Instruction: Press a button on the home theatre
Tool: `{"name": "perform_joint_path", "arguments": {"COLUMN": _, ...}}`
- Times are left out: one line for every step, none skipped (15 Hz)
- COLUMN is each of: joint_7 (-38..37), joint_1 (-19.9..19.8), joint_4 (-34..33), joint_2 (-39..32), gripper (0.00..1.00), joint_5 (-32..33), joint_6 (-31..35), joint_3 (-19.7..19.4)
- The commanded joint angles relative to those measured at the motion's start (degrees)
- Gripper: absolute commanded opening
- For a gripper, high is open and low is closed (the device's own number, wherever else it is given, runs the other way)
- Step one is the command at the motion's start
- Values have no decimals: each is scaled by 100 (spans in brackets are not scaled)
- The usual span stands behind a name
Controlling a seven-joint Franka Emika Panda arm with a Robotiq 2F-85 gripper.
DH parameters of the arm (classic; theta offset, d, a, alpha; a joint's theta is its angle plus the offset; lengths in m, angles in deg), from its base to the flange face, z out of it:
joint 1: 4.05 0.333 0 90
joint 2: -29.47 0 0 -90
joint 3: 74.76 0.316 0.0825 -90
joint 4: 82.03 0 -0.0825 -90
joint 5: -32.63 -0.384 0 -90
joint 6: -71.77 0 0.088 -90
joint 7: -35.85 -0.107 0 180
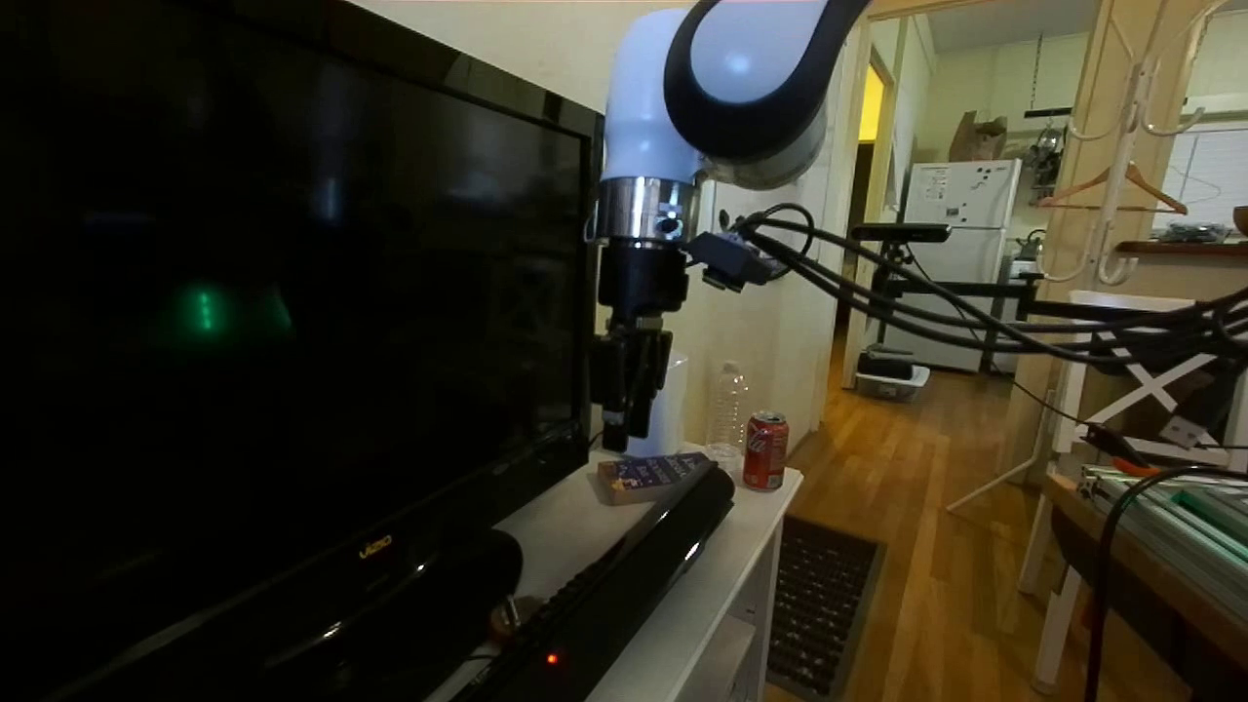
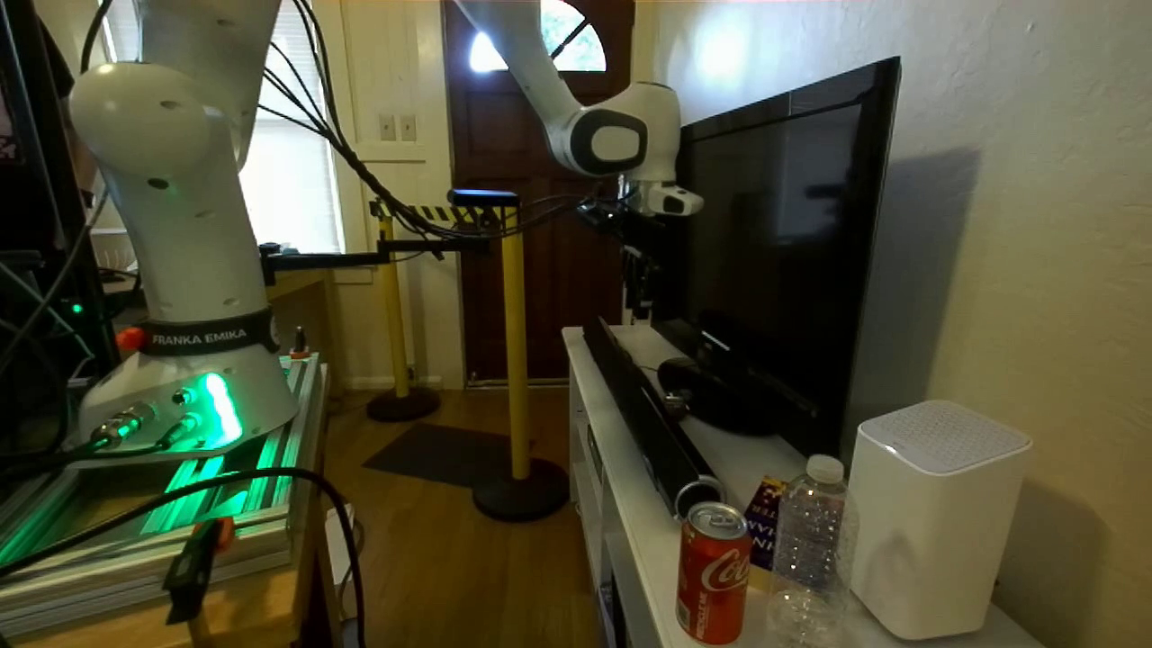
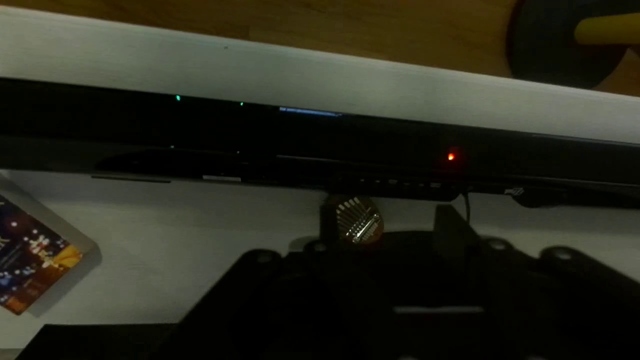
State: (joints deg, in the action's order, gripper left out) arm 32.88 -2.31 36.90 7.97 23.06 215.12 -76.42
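The home theatre, a long low black soundbar, lies along the white stand in both exterior views (image 1: 624, 575) (image 2: 643, 409). In the wrist view the home theatre (image 3: 300, 137) crosses the whole picture, with a red light lit on it. Its individual buttons are too dark to make out. My gripper points down above the stand in both exterior views (image 1: 621, 439) (image 2: 640, 310), apart from the home theatre. In the wrist view the gripper (image 3: 390, 222) is open, its two fingertips apart with nothing held. The fingertips appear just on the TV side of the home theatre.
The large black TV (image 1: 292, 292) (image 2: 774, 243) stands close behind the gripper. A small round brown object with metal tines (image 3: 361, 220) lies behind the home theatre. A book (image 1: 648, 475), a red can (image 1: 765, 451), a clear bottle (image 2: 810, 531) and a white box-like device (image 2: 936, 522) stand at the stand's end.
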Motion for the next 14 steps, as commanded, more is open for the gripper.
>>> {"name": "perform_joint_path", "arguments": {"joint_7": -308, "joint_1": 154, "joint_4": -251, "joint_2": -421, "gripper": 24, "joint_5": 476, "joint_6": 493, "joint_3": -26}}
{"name": "perform_joint_path", "arguments": {"joint_7": -415, "joint_1": 219, "joint_4": -267, "joint_2": -521, "gripper": 17, "joint_5": 602, "joint_6": 687, "joint_3": -71}}
{"name": "perform_joint_path", "arguments": {"joint_7": -514, "joint_1": 267, "joint_4": -273, "joint_2": -623, "gripper": 10, "joint_5": 690, "joint_6": 887, "joint_3": -101}}
{"name": "perform_joint_path", "arguments": {"joint_7": -602, "joint_1": 305, "joint_4": -283, "joint_2": -753, "gripper": 3, "joint_5": 738, "joint_6": 1109, "joint_3": -113}}
{"name": "perform_joint_path", "arguments": {"joint_7": -663, "joint_1": 337, "joint_4": -300, "joint_2": -877, "gripper": 0, "joint_5": 762, "joint_6": 1335, "joint_3": -121}}
{"name": "perform_joint_path", "arguments": {"joint_7": -719, "joint_1": 368, "joint_4": -312, "joint_2": -974, "gripper": 0, "joint_5": 766, "joint_6": 1448, "joint_3": -137}}
{"name": "perform_joint_path", "arguments": {"joint_7": -712, "joint_1": 348, "joint_4": -281, "joint_2": -1058, "gripper": 0, "joint_5": 682, "joint_6": 1621, "joint_3": -92}}
{"name": "perform_joint_path", "arguments": {"joint_7": -628, "joint_1": 258, "joint_4": -229, "joint_2": -1111, "gripper": 0, "joint_5": 542, "joint_6": 1755, "joint_3": 21}}
{"name": "perform_joint_path", "arguments": {"joint_7": -554, "joint_1": 253, "joint_4": -155, "joint_2": -920, "gripper": 1, "joint_5": 609, "joint_6": 1516, "joint_3": -5}}
{"name": "perform_joint_path", "arguments": {"joint_7": -561, "joint_1": 258, "joint_4": -154, "joint_2": -1008, "gripper": 1, "joint_5": 603, "joint_6": 1625, "joint_3": 1}}
{"name": "perform_joint_path", "arguments": {"joint_7": -565, "joint_1": 260, "joint_4": -155, "joint_2": -1062, "gripper": 1, "joint_5": 600, "joint_6": 1682, "joint_3": 1}}
{"name": "perform_joint_path", "arguments": {"joint_7": -567, "joint_1": 261, "joint_4": -156, "joint_2": -1085, "gripper": 1, "joint_5": 599, "joint_6": 1698, "joint_3": 0}}
{"name": "perform_joint_path", "arguments": {"joint_7": -569, "joint_1": 260, "joint_4": -157, "joint_2": -1085, "gripper": 1, "joint_5": 599, "joint_6": 1698, "joint_3": 0}}
{"name": "perform_joint_path", "arguments": {"joint_7": -571, "joint_1": 260, "joint_4": -166, "joint_2": -1085, "gripper": 1, "joint_5": 599, "joint_6": 1698, "joint_3": 0}}
